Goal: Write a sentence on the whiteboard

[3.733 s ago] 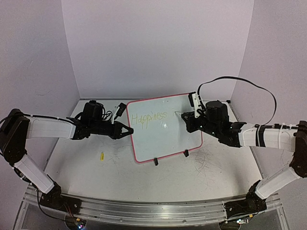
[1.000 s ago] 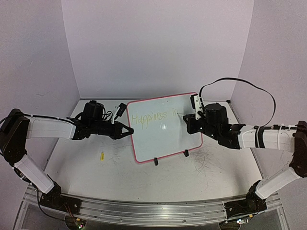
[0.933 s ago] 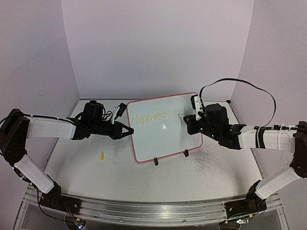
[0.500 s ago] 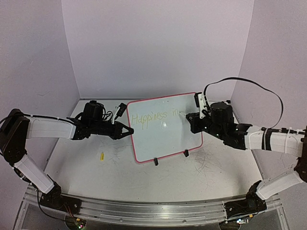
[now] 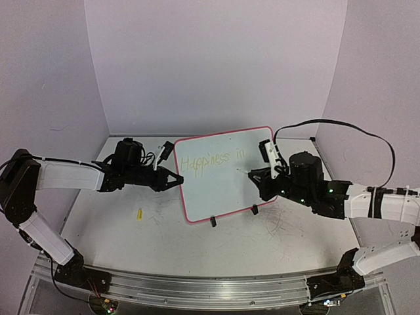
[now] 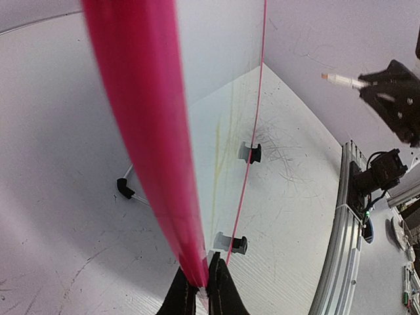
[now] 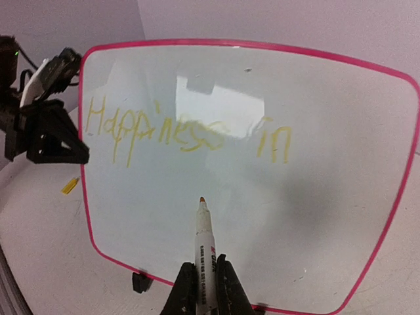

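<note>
Right wrist view: the right hand (image 7: 204,279) pinches a marker (image 7: 203,244), tip pointing at the whiteboard (image 7: 315,216) but apart from it, under the sentence (image 7: 190,131) "Happiness in". And the left hand (image 5: 172,178) is clamped on the board's left rim, holding it at the middle of the tabletop (image 5: 197,246).

whiteboard (image 5: 223,190): small, white, red-pink rim, rounded corners. Stands mid-bench (image 5: 131,230), propped on two black clip feet (image 5: 212,222) at its lower edge, leaning back, rotated slightly so the left corner sits lower. sentence (image 7: 190,131): faint yellow-green handwriting, one line across the upper half, reads "Happiness in".
</note>
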